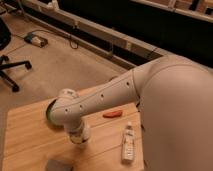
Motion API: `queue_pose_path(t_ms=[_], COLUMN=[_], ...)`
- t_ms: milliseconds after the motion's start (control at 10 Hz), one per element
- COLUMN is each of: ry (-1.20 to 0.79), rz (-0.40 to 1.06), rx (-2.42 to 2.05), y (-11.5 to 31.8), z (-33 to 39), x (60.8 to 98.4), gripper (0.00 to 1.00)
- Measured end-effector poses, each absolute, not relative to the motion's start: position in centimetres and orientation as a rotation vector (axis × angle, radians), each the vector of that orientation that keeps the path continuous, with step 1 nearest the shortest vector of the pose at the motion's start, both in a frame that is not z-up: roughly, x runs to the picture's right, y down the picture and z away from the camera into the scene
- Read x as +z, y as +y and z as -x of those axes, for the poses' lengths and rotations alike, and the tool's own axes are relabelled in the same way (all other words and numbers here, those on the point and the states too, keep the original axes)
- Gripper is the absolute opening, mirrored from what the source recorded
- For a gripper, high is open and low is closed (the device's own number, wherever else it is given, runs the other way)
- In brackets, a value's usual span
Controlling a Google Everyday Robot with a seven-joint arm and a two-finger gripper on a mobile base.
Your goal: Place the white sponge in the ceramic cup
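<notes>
So the big white arm (107,95) comes in from the right, stretches out to the left and bends hard at a rounded joint (64,107). From there the wrist (75,125) drops straight down. The gripper (80,139) hangs at the bottom of it, pointing downward, mostly tucked under the arm.

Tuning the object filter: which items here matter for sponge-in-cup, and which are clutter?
Job:
- claw, low over the table
- grey pad at the front edge, maybe the sponge
- cup: not in sight

Clutter:
- green bowl
- red thing
- white bottle
</notes>
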State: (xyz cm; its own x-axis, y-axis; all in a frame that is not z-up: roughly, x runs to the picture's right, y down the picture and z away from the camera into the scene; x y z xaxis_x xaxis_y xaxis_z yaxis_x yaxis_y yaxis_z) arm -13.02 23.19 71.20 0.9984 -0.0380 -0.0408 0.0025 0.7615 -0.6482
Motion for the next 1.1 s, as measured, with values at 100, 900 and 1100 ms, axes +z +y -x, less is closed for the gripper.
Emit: queue_pose_path(t_ms=[100, 900, 1100], ry=[0.056, 0.078, 0.086], rz=[0.702, 0.688, 0.682], rx=[-0.029, -0.042, -0.042], y=[23.1, 22.6, 22.4], z=[13.2, 13.6, 13.7], x=[71.1, 70.3, 70.0], gripper=[0.03, 0.00, 0.00])
